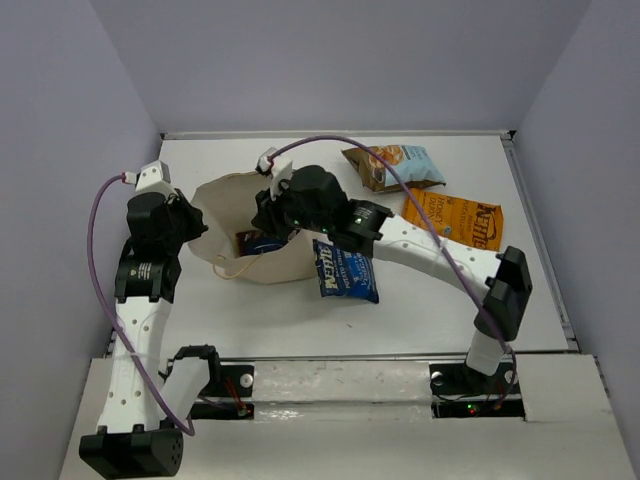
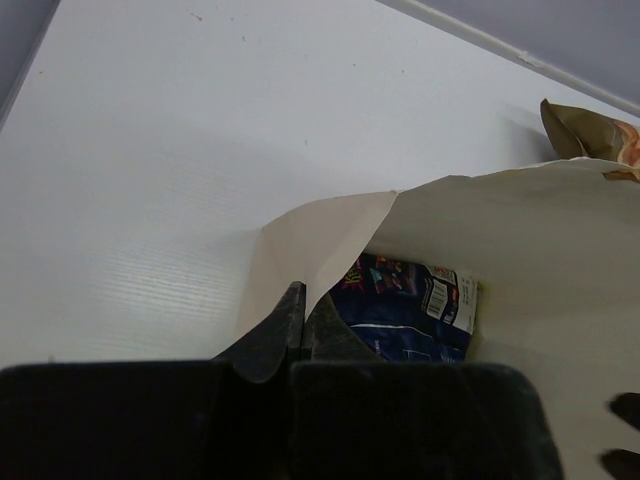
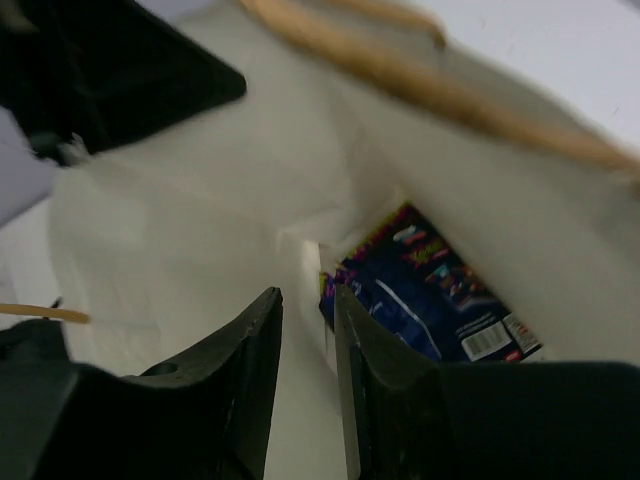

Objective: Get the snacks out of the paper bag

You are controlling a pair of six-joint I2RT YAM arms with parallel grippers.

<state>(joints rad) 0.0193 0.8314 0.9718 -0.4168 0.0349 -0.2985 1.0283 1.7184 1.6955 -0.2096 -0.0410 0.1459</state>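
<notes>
The tan paper bag (image 1: 228,205) stands upright left of centre. My left gripper (image 1: 197,224) is shut on the bag's left rim, and the paper edge (image 2: 300,240) is pinched between its fingers (image 2: 300,312). My right gripper (image 1: 270,222) reaches into the bag's mouth. Its jaws (image 3: 308,300) are a little apart with nothing between them. The dark purple-blue chip bag (image 3: 430,290) lies inside just right of them and also shows in the left wrist view (image 2: 405,310). On the table lie the blue bag with white lettering (image 1: 346,270), the light blue and brown bag (image 1: 395,165) and the orange bag (image 1: 455,220).
A cord handle (image 1: 232,266) trails from the bag's near side, and another crosses the top of the right wrist view (image 3: 430,90). The table's raised walls run along the back and right edges (image 1: 540,220). The right arm's forearm (image 1: 420,250) spans above the blue bag.
</notes>
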